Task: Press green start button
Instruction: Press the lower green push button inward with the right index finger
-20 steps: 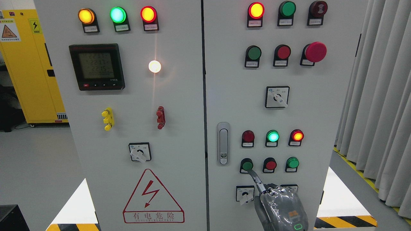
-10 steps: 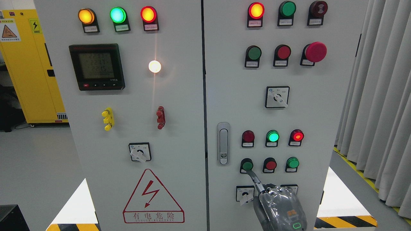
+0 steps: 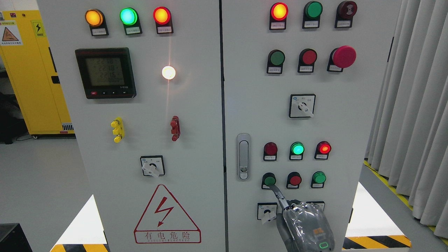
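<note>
One robot hand shows in your head view, the right one, rising from the bottom edge just right of centre, wrapped in clear plastic over grey casing. Its forefinger is stretched up and to the left, and its tip touches the lower edge of the green start button; the other fingers look folded back against the palm, and the hand holds nothing. That button is the leftmost of three in a row low on the right door of the grey control cabinet, with a red button beside it and another green button further right. Just above this row sit three round lamps: a dark red lamp, a lit green lamp and a lit red lamp. A door handle stands to the left of the buttons, and a rotary switch lies below them, beside the hand.
</note>
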Robot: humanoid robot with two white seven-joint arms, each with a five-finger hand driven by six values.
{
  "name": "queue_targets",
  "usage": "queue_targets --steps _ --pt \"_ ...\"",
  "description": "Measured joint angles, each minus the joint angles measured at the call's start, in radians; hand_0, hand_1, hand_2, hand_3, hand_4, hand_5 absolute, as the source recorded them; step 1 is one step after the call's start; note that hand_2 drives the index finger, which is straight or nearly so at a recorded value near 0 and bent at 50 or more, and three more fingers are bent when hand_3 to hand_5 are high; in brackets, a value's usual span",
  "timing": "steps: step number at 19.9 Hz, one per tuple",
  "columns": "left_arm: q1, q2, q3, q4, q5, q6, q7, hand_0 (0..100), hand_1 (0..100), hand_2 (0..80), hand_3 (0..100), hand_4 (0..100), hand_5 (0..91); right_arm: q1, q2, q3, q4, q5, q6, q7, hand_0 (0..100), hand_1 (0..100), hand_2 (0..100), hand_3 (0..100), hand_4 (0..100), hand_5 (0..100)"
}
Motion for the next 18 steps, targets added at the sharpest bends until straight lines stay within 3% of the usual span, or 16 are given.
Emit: queue_targets --steps 18 --pt "0.0 0.0 0.0 0.0 0.0 0.0 0.0 12 56 0.0 0 0 0.0 -0.007 0.0 0.0 0.003 -0.001 0.005 0.001 88 92 0 76 79 92"
